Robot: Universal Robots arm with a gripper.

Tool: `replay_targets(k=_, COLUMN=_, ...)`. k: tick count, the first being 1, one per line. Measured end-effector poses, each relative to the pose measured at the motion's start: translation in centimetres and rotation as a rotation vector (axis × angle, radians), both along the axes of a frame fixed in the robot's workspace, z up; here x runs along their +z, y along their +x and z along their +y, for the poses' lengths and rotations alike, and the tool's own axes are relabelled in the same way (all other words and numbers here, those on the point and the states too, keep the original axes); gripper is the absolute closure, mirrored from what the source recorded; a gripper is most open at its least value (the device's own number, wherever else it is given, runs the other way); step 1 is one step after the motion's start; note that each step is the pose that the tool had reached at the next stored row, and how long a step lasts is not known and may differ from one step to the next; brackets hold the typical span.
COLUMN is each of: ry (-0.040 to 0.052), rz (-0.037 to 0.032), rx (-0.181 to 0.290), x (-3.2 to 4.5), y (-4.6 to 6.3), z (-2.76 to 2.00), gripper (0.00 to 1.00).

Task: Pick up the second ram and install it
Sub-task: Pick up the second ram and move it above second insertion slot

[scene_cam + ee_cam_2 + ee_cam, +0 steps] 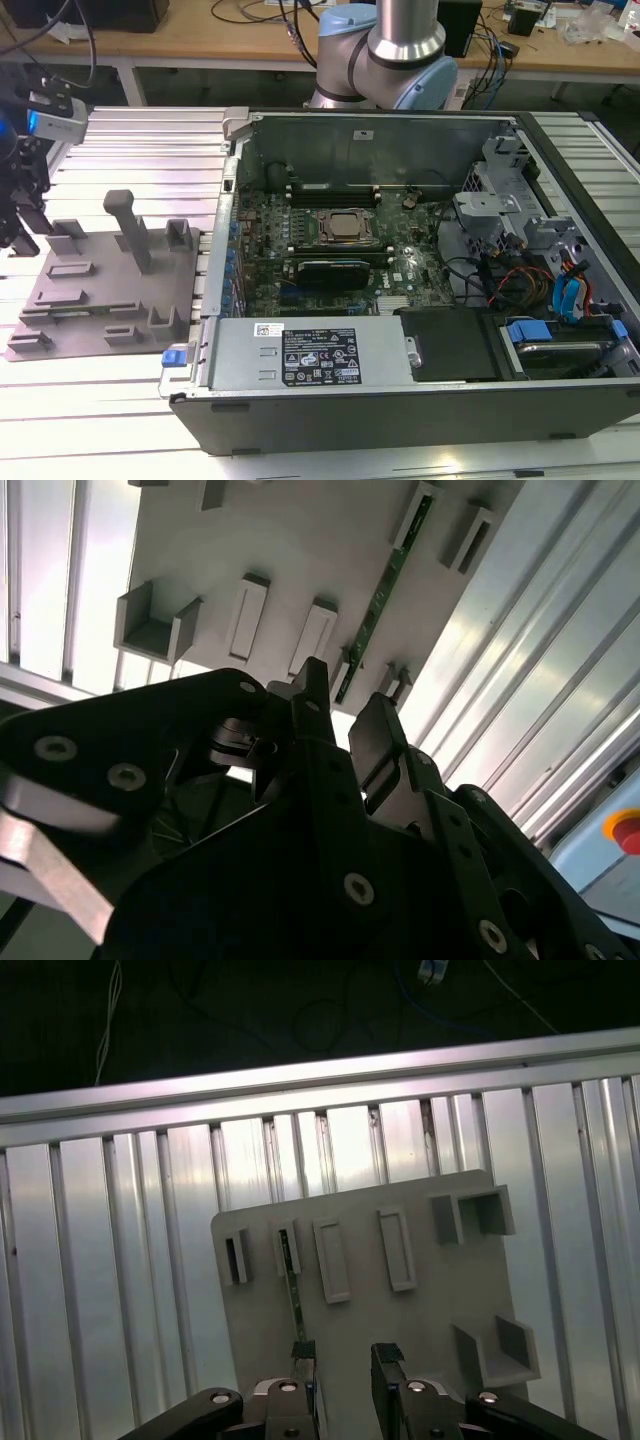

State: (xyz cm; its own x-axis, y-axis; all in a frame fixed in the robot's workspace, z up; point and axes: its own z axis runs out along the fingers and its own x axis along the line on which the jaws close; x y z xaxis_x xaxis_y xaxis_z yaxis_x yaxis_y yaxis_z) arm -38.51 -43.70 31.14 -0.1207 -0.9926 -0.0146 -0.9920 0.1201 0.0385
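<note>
Over the tray (110,290) beside the computer (400,250), both wrist views show the pincer (343,1368) parted, empty, above the second ram (291,1285).

The second ram (292,1280) stands on edge in the gray holder tray (440,1300), and the room around it is narrow. One raised slot block (331,1260) is just beside the ram, and another (235,1258) is near its other side. Over the ram the way is free; the pincer (343,1365) hangs there, fingers apart. A tall post (130,228) stands away from the ram.
</note>
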Motion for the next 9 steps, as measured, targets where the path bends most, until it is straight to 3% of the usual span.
replay_targets(k=9, ry=0.0000, rz=0.0000, rx=0.000, x=-1.10, y=0.0, z=0.00, gripper=0.66)
